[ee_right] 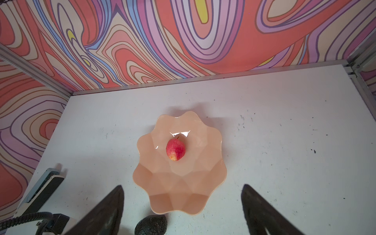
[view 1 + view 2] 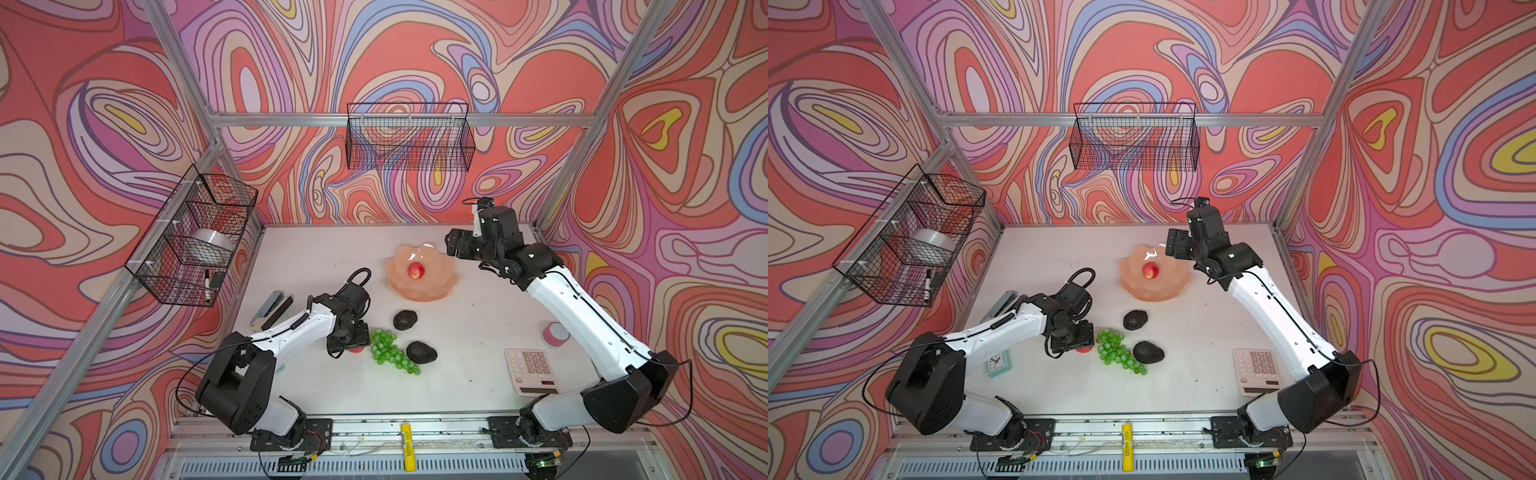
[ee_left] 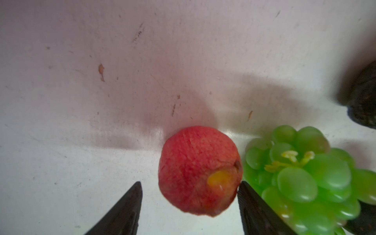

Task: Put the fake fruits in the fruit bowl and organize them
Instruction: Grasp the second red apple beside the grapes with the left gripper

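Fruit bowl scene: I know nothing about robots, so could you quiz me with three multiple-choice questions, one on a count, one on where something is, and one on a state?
1. How many avocados lie on the table?
A. one
B. two
C. four

2. Where is the apple farther from the grapes?
A. on the table
B. in the fruit bowl
C. on an avocado

3. How is the right gripper?
A. shut on an avocado
B. shut on the grapes
C. open, holding nothing

Answers:
1 B: two dark avocados lie near the grapes.
2 B: that apple sits at the fruit bowl's middle.
3 C: its fingers stand wide apart, gripping nothing.
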Available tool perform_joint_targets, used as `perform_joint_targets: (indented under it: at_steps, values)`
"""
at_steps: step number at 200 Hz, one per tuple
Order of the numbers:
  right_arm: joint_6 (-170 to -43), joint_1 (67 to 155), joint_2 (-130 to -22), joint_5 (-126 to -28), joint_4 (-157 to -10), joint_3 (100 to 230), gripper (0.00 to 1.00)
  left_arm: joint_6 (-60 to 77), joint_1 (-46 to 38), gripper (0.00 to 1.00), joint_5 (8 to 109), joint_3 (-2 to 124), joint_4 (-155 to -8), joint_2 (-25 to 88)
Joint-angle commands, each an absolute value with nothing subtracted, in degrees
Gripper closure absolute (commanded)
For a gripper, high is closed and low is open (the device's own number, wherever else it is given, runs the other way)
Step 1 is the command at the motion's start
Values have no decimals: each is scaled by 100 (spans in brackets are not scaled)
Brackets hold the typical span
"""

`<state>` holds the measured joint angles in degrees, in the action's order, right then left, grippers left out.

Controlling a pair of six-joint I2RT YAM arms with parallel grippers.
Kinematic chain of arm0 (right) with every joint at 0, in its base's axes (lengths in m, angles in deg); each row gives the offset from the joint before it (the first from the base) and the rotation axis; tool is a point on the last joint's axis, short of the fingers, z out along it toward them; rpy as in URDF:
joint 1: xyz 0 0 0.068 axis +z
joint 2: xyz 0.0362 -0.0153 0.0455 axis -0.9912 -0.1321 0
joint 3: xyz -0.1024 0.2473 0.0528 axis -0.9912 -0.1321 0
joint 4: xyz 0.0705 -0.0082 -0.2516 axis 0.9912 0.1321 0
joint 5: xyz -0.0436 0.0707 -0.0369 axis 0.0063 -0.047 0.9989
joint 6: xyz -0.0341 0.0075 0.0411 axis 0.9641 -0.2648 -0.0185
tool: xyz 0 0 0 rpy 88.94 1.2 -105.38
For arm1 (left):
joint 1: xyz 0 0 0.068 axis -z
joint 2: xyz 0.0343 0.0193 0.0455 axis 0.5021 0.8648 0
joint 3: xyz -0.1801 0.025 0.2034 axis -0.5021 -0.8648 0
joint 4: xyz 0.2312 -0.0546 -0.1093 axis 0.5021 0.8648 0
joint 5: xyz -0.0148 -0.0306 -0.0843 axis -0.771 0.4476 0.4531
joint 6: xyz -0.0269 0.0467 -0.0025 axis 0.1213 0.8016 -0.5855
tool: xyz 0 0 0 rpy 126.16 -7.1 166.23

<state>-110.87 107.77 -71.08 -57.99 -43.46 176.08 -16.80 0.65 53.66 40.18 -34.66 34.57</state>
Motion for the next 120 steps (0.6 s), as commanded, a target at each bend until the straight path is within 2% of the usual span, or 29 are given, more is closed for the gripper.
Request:
perform_joint_targets:
  at_steps: [1,32,61,82,120]
  values:
    - [-11128,10772,-6974,-5718,-4278,17494,7,-1830,90,27,5120,3976,-3594,3583]
    - [-11143,10769,-6952,-5699,-4258,17443,7,-1892,89,29,5231,3978,-3804,3814]
    - [-11144,10764,-6929,-5683,-4261,17407,7,-1875,88,44,5199,4001,-3735,3888]
    - [-11145,10770,-6932,-5690,-4271,17379,7,-1817,80,58,5016,4052,-3512,3699]
    - [-11138,10772,-6940,-5718,-4274,17390,7,-1275,72,64,4825,5098,-2683,3050]
